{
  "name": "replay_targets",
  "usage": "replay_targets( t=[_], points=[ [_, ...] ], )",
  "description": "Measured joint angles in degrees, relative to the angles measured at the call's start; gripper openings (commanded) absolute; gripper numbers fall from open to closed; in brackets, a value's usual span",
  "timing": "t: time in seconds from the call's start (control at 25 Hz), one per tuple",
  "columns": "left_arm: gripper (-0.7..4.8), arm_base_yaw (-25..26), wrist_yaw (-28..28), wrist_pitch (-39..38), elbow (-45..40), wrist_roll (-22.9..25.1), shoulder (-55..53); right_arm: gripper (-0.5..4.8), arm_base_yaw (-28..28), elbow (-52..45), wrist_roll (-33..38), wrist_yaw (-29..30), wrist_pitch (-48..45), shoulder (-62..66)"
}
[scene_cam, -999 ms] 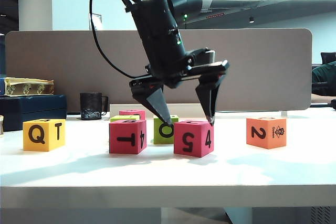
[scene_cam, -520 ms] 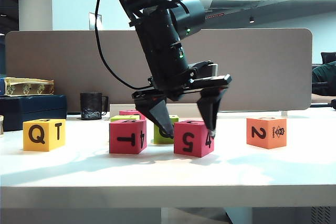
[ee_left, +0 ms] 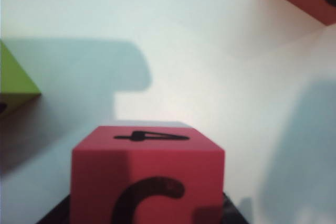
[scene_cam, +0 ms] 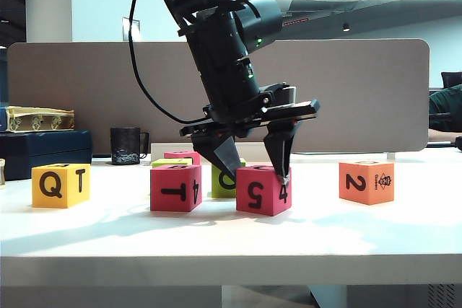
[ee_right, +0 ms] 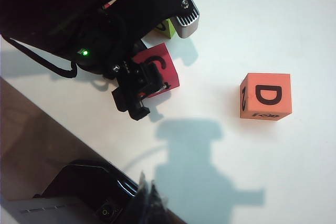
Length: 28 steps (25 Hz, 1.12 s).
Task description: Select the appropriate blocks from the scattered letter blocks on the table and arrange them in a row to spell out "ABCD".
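My left gripper (scene_cam: pixel 256 177) reaches down over the magenta block (scene_cam: pixel 263 190) marked 5 and 4, with one finger pressed on each side of it. The block rests on the table (scene_cam: pixel 231 243). In the left wrist view this block (ee_left: pixel 147 177) fills the space between the jaws and shows a C on top. The yellow-orange Q/T block (scene_cam: pixel 60 185) stands far left, the magenta T/4 block (scene_cam: pixel 175 187) left of centre, and the salmon-orange 2 block (scene_cam: pixel 366 181) at the right, its top reading D (ee_right: pixel 265 96). My right gripper (ee_right: pixel 148 191) hangs high above the table, shut and empty.
A lime-green block (scene_cam: pixel 220 187) sits just behind the left finger, with a third magenta block (scene_cam: pixel 182 156) farther back. A black mug (scene_cam: pixel 125 146) and a dark blue box (scene_cam: pixel 43 151) stand at the back left before a grey partition (scene_cam: pixel 346 91).
The left gripper sank around the 5/4 block and its jaws narrowed onto the block's sides. The block shifted slightly to the left. The right arm kept still.
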State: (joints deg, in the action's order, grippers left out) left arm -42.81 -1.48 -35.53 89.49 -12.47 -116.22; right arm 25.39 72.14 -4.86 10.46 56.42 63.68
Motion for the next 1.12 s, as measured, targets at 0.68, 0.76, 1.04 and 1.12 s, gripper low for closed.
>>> replay_targets(
  t=[0.68, 0.76, 1.04, 1.12],
  points=[
    [2.68, 0.0, 5.03, -3.58, 0.0, -9.62, 3.96, -0.01, -0.02, 0.0, 0.0, -0.09, -0.04, 0.0],
    [2.68, 0.0, 5.03, -5.9, -0.11, -10.43, 3.89, -0.02, -0.02, 0.0, 0.0, -0.11, -0.04, 0.0],
    [2.68, 0.0, 5.05, -6.21, -0.11, -16.96, 3.89, -0.01, -0.02, 0.0, 0.0, -0.13, 0.0, 0.0],
    [2.68, 0.0, 5.07, -5.31, -0.09, -18.75, 3.89, -0.01, -0.02, 0.02, 0.0, -0.13, 0.02, 0.0]
  ],
)
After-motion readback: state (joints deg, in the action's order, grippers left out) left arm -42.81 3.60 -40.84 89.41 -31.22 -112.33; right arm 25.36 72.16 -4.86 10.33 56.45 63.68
